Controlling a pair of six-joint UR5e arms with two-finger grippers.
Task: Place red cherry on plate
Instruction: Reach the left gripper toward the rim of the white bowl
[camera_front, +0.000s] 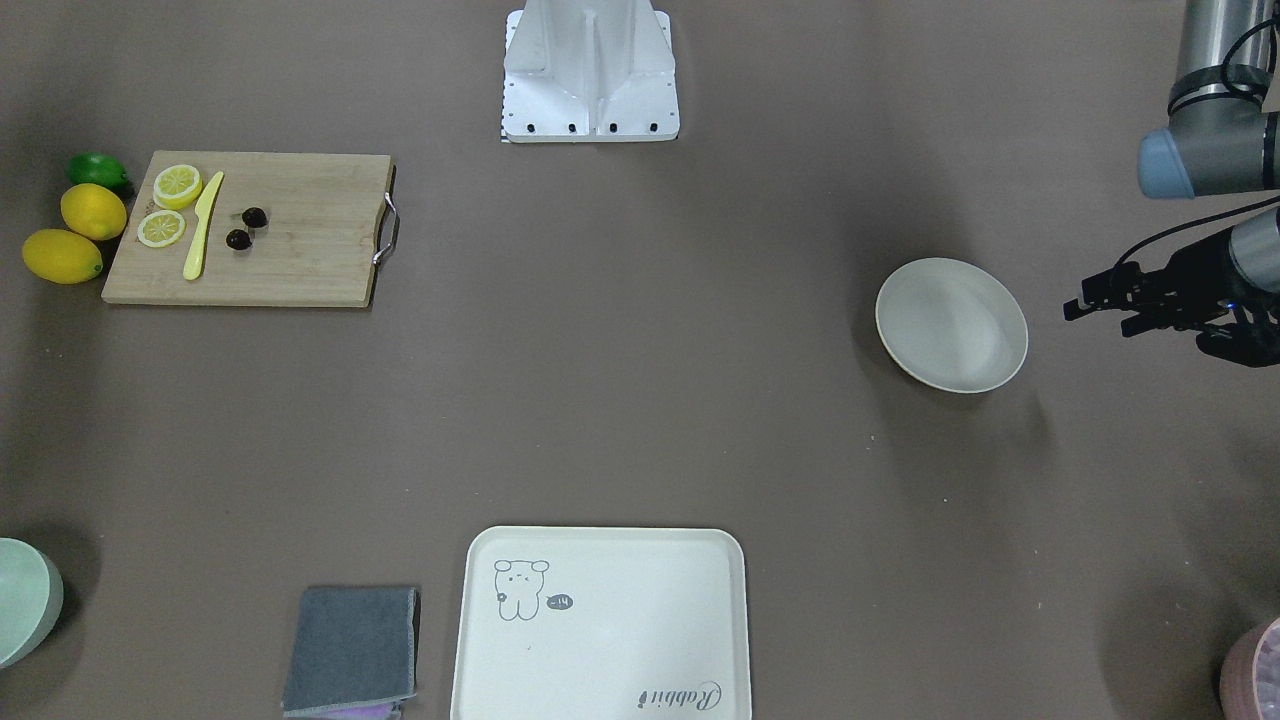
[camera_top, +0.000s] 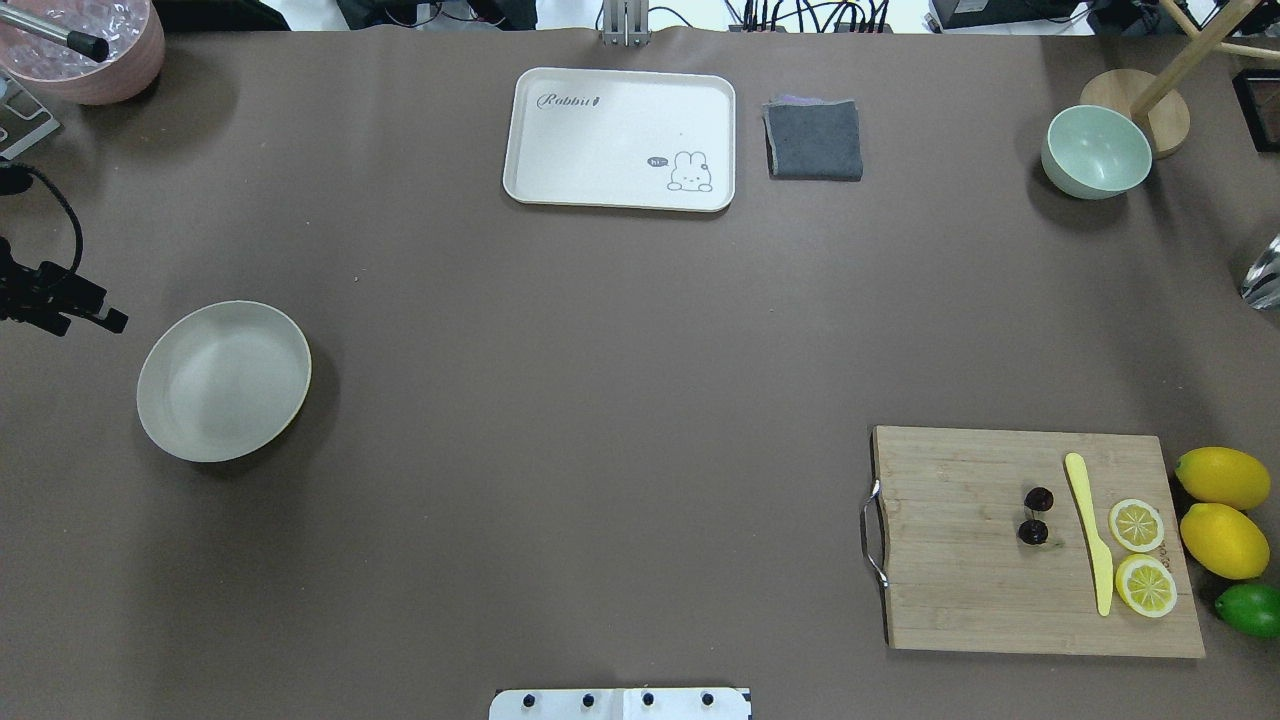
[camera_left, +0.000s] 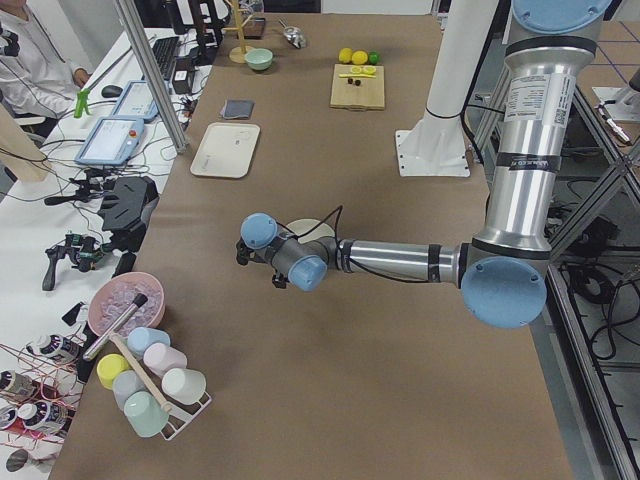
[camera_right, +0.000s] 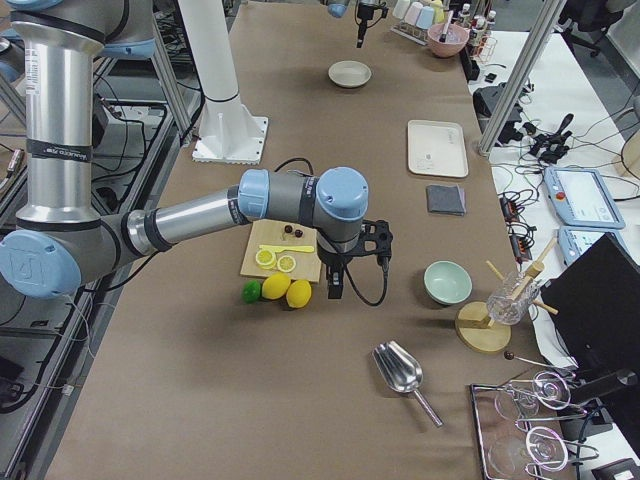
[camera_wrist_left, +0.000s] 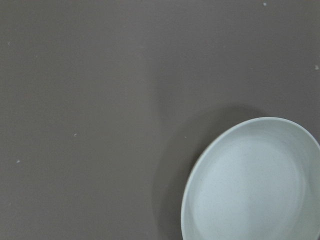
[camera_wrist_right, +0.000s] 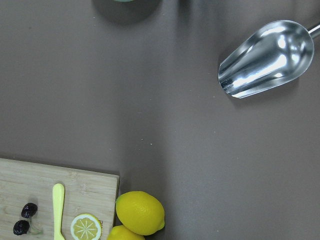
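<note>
Dark-red and glossy, the red cherry (camera_top: 1036, 515) is lying untouched on the wooden board (camera_top: 960, 570) near the right tool (camera_right: 335, 288), while the plate (camera_top: 225, 380) is sitting bare just beside the left tool (camera_front: 1097, 308), so grasping, carrying and placing are all remaining; both tools are standing open.

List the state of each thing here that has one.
red cherry: lying on the cutting board, ungripped
plate: upright, empty
tray: flat, empty
green bowl: upright, empty
cloth: folded
left hand: beside the plate, holding nothing, open
right hand: near the lemons, open
</note>
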